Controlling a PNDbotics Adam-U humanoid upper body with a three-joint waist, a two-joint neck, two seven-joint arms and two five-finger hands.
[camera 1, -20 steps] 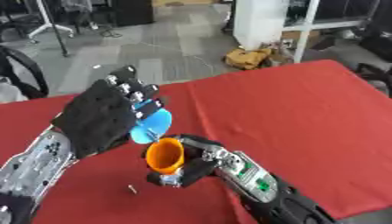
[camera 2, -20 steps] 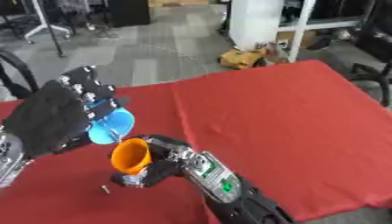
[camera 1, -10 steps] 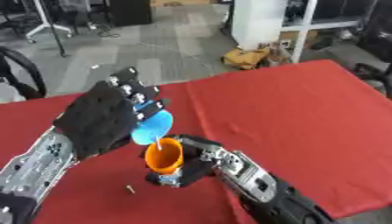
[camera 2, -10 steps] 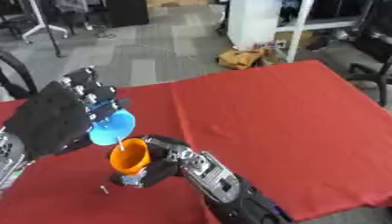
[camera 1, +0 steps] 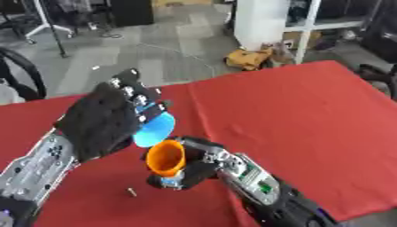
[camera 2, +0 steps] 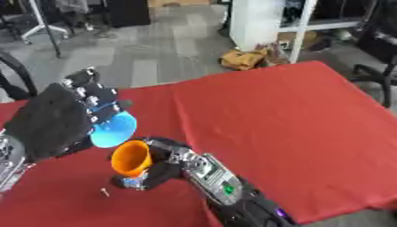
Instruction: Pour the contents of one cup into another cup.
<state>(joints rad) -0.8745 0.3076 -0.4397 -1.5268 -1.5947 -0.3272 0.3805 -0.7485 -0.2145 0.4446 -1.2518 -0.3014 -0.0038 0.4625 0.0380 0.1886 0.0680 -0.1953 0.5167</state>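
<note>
Cups sit mouth to mouth at lower left of frame: the left hand (camera 1: 105, 126) still clutches the blue cup (camera 1: 153, 128), tipped a little further over the orange cup (camera 1: 166, 157) that the right hand (camera 1: 203, 165) grips below. Pouring looks finished.

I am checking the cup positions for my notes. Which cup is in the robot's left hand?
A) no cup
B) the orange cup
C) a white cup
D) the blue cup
D: the left hand has its fingers curled round the blue cup, tilted above the orange cup, which the right hand holds.
</note>
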